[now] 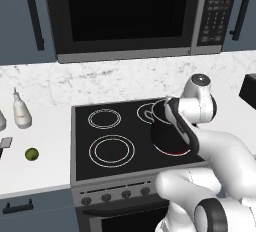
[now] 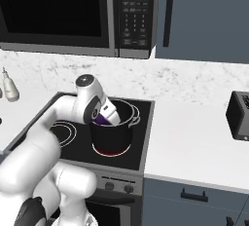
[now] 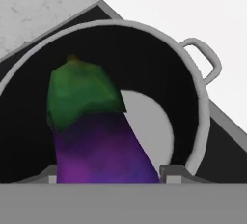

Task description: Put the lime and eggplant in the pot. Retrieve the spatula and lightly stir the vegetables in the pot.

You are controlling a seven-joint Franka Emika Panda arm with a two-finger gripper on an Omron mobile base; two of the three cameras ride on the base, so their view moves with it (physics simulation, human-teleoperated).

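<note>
1. The eggplant (image 3: pixel 96 146) is pinched between the fingertips (image 3: pixel 171 172) of the gripper (image 3: pixel 108 175), green cap pointing away from the hand.
2. In the hand view the eggplant hangs over the open mouth of the pot (image 3: pixel 198 121); in the right base view its purple body (image 2: pixel 101 118) shows at the pot's rim, under the hand.
3. The pot (image 2: pixel 114 137) stands on the front right burner of the stove (image 1: pixel 90 161). One side handle (image 2: pixel 134 119) faces the counter (image 2: pixel 194 142) to the right.
4. The lime (image 1: pixel 32 154) lies on the left counter (image 1: pixel 45 166), well apart from the pot (image 1: pixel 162 133).
5. A white bottle (image 1: pixel 21 110) stands behind the lime, near the wall.
6. A microwave (image 1: pixel 125 11) hangs above the stove.
7. A dark box (image 2: pixel 239 115) sits at the far right of the counter.
</note>
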